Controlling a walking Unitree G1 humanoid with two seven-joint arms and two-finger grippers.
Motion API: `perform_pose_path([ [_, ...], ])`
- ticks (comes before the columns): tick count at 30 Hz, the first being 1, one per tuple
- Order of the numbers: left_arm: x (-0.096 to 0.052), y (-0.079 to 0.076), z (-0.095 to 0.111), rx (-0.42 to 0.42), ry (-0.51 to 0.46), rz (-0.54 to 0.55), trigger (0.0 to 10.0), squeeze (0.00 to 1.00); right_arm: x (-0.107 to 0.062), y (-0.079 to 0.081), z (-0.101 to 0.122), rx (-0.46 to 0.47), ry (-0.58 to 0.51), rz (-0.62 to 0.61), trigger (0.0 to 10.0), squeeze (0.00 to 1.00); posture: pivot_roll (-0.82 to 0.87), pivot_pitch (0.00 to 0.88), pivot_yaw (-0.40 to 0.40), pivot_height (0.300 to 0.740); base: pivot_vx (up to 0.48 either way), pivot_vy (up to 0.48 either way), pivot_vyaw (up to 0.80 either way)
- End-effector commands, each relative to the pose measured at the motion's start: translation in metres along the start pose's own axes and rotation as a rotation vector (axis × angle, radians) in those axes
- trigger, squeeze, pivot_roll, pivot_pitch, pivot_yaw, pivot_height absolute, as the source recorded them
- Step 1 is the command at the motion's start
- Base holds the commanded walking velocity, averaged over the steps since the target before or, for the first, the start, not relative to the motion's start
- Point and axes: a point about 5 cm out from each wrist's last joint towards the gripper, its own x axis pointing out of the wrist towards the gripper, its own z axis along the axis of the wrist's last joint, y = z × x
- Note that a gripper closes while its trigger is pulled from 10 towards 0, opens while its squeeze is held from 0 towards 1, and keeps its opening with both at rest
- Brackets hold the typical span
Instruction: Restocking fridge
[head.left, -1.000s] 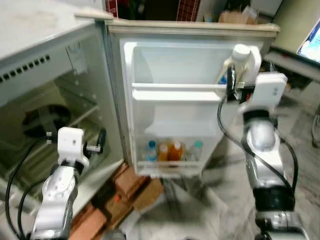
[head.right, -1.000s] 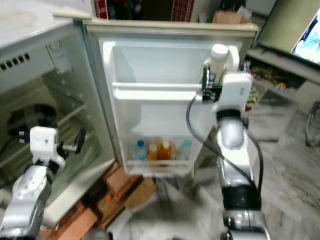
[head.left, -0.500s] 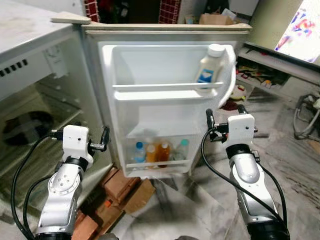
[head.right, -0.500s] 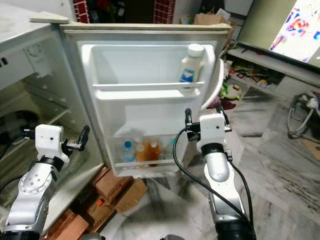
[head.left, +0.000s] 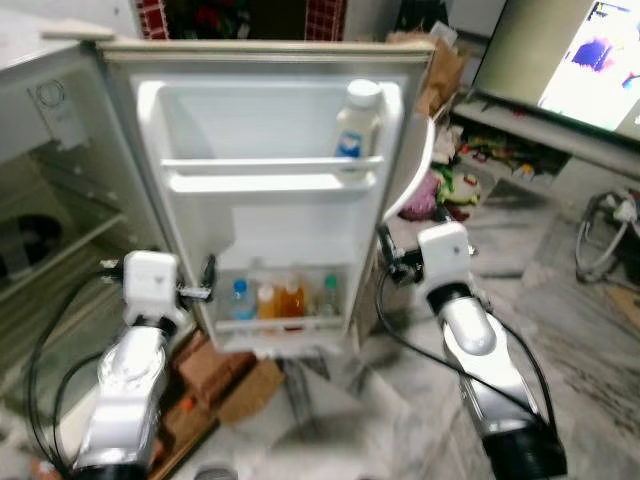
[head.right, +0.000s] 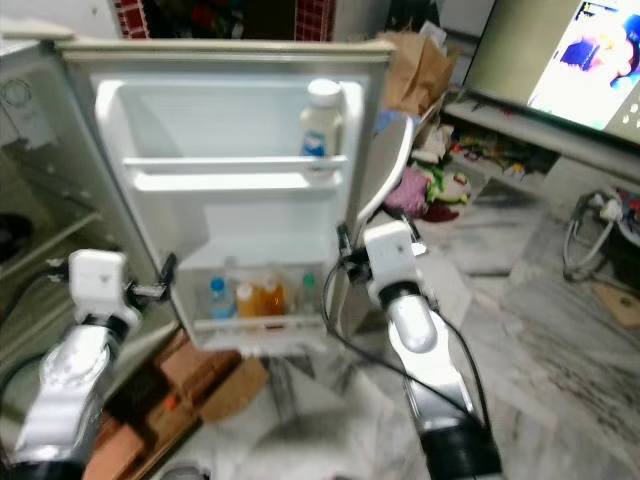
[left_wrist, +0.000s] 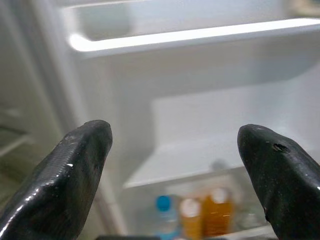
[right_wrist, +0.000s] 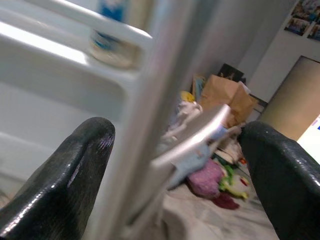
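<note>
Grey marbled floor tiles (head.left: 330, 430) lie nearest, with brown bricks (head.left: 225, 370) stacked at the foot of the fridge. Above them both silver arms are raised. The left claw (head.left: 205, 282) hangs open and empty just in front of the left edge of the open fridge door (head.left: 270, 215); the right claw (head.left: 385, 255) is also open and empty, its black fingers (right_wrist: 70, 180) spread on either side of the door's right edge. Between the two claws, in the door's bottom shelf, stands a row of small bottles (head.left: 283, 298), blue-capped and orange. Farther and higher, the white milk bottle (head.left: 356, 122) stands upright at the right end of the upper door shelf (head.left: 265, 170), well above the right claw. Clutter and a lit screen (head.left: 590, 65) lie far right.
</note>
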Motion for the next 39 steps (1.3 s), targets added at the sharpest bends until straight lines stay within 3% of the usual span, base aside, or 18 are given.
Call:
perform_pose_path([
  [1,0.0,0.007,0.003,0.022,-0.009,0.015,10.0,0.0,0.004,0.003,0.009,0.014,-0.045,0.019,10.0,0.0,0.1,0.0,-0.057,0.74,0.0,-0.428,0.0],
  [39,0.004,0.008,0.001,0.052,-0.007,0.018,10.0,0.0,0.009,0.006,0.018,0.048,-0.101,0.026,10.0,0.0,0.09,0.007,-0.046,0.74,0.0,-0.357,0.74],
])
